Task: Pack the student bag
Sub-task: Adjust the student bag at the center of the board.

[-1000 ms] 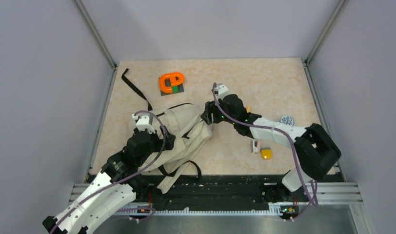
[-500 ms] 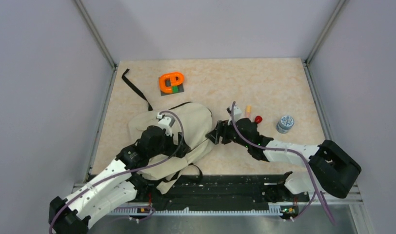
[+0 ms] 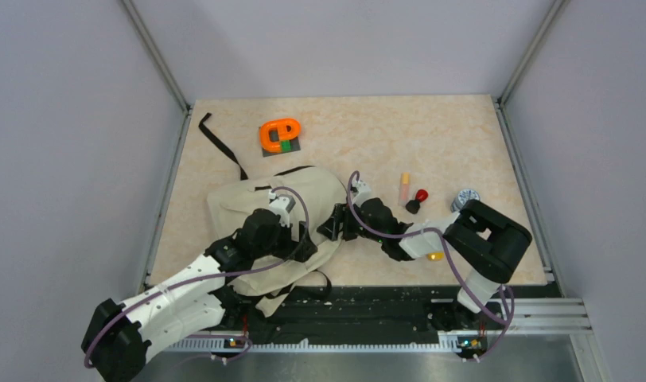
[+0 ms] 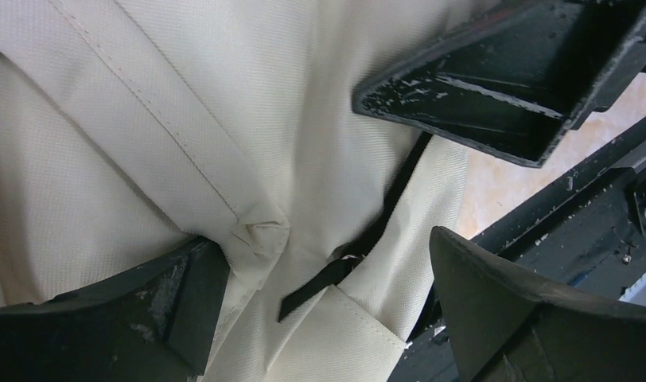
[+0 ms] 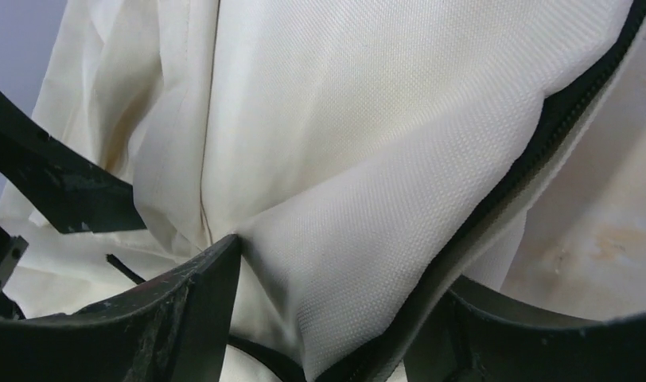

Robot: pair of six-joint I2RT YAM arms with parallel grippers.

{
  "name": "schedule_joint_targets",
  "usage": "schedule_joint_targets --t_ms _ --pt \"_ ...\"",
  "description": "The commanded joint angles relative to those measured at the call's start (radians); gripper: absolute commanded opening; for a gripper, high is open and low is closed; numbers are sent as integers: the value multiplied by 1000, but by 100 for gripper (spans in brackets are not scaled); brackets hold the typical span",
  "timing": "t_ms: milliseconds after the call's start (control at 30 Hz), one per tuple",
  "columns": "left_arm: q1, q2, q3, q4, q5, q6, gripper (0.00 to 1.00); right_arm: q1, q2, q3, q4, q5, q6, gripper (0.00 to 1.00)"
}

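The surface (image 3: 463, 135) is a pale, peach-marbled board. Plain grey walls (image 3: 344, 48) close it in on three sides, with bare metal posts (image 3: 157, 56) running up the far corners. A black mounting rail (image 3: 367, 306) with both arm bases crosses the near edge.

The student bag (image 3: 304, 191) lies flat, left of centre and towards the near edge, and one black strap (image 3: 224, 151) trails off to the far left corner. Just beyond it, an orange block (image 3: 280, 131) sits on a small dark pad (image 3: 292, 146). To the right of the bag lie a peach stick (image 3: 404, 186) and, just beside it, a red-topped black piece (image 3: 418, 199). A round tin (image 3: 465, 196) lies near the right arm's elbow, and a yellow item (image 3: 436, 256) is partly hidden under that arm.

Both arms reach inward over the bag. The left fingers (image 4: 105, 326) are spread fully wide above the beige cloth and a black strap end, gripping nothing. The right fingers (image 5: 161, 318) also stand well apart at the bag's right edge. A puffed fold with the black zipper line lies loose between them and brushes both.
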Motion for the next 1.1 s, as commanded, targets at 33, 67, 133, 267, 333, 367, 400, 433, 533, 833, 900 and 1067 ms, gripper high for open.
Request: schedule_joint_targets --t_ms 33,67,133,267,333,367,400,433,533,833,900,1067 --pt "-13 67 5 71 1 6 97 21 104 98 171 -45 22 45" --pt "-14 63 14 58 -17 8 97 19 117 124 168 -49 6 33" --pt "-13 28 44 20 -54 12 97 17 117 197 123 -54 -41 3" --pt "-13 -95 123 -40 -135 8 98 2 58 373 -8 -47 -174 0" --pt "-13 -160 149 -55 -166 7 98 0 17 455 -86 -10 -265 0" --pt "-13 -193 154 -53 -183 6 98 -2 -3 499 -118 5 -303 0" --pt "-13 -221 161 -56 -199 7 98 -6 -21 528 -142 17 -336 0" --pt "-12 -244 172 -67 -214 8 98 -13 -35 550 -160 20 -362 0" --pt "-11 -282 220 -127 -238 16 98 -43 -79 576 -173 0 -382 0" --pt "-11 -283 274 -232 -234 27 98 -80 -177 547 -182 -30 -399 0" --pt "-12 -259 254 -225 -211 26 98 -82 -184 530 -179 -21 -400 0" --pt "-11 -203 224 -199 -172 14 98 -129 -167 512 -170 -60 -386 0"
